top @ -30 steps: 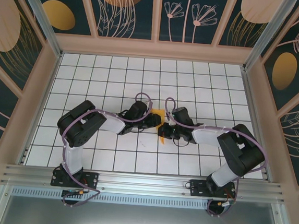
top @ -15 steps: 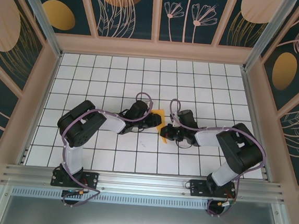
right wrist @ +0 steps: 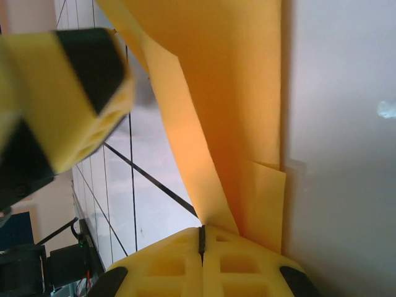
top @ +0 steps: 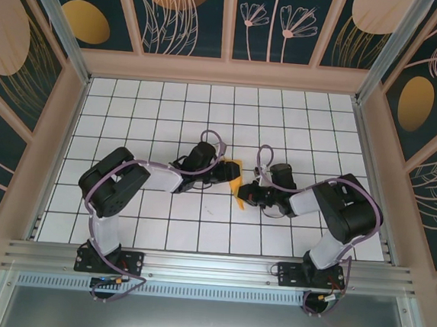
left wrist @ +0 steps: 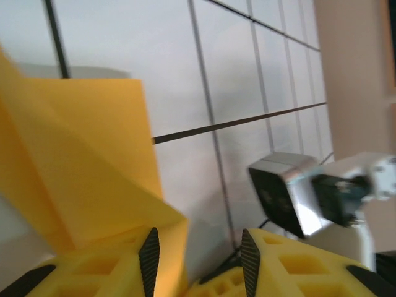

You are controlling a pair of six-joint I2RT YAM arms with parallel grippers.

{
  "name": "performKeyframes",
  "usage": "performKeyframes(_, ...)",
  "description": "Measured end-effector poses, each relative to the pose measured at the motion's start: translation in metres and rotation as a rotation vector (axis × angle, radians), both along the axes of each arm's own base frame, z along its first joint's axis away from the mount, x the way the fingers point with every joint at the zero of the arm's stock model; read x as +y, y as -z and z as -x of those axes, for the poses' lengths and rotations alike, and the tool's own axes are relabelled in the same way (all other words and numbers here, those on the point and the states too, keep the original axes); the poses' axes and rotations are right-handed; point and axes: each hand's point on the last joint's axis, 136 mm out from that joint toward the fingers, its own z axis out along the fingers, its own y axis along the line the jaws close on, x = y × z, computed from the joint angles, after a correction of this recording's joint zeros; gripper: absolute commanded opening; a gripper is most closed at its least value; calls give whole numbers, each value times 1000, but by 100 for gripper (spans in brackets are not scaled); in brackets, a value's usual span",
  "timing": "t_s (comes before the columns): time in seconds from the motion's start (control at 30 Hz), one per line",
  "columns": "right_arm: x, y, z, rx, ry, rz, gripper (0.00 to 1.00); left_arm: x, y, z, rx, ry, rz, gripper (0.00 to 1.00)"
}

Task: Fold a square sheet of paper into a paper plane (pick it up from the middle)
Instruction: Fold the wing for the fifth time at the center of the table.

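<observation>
The square sheet of paper, orange-yellow and folded into layers, stands tilted off the white grid table between my two grippers. My right gripper is shut on its lower edge; in the right wrist view the paper rises from the closed seam of that gripper. My left gripper sits at the paper's left side with its jaws apart. There the paper lies over the left finger, its edge reaching into the gap. The left fingertip shows blurred in the right wrist view.
The white gridded table is boxed in by wooden frame walls on three sides, with a metal rail along the near edge. The right arm's wrist block is close beside my left fingers.
The left gripper's jaws have widened and it has shifted slightly toward the back. The right arm has drawn in, still pinching the paper, which now tilts more upright.
</observation>
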Motion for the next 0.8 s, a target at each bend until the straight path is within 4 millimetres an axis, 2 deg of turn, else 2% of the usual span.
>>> performKeyframes(0.1, 0, 0, 0, 8, 0, 0, 0, -7, -16, 2, -7, 19, 73, 31)
performKeyframes(0.17, 0, 0, 0, 13, 0, 2, 0, -8, -18, 7, 3, 30, 105, 30)
performKeyframes(0.4, 1, 1, 0, 34, -2, 9, 0, -5, -3, 18, 62, 34, 105, 30)
performKeyframes(0.6, 0, 1, 0, 44, -3, 16, 0, 4, 34, 14, 104, -21, 25, 29)
performKeyframes(0.8, 0, 3, 0, 52, -18, 37, 0, 7, 38, 5, 90, -62, -9, 27)
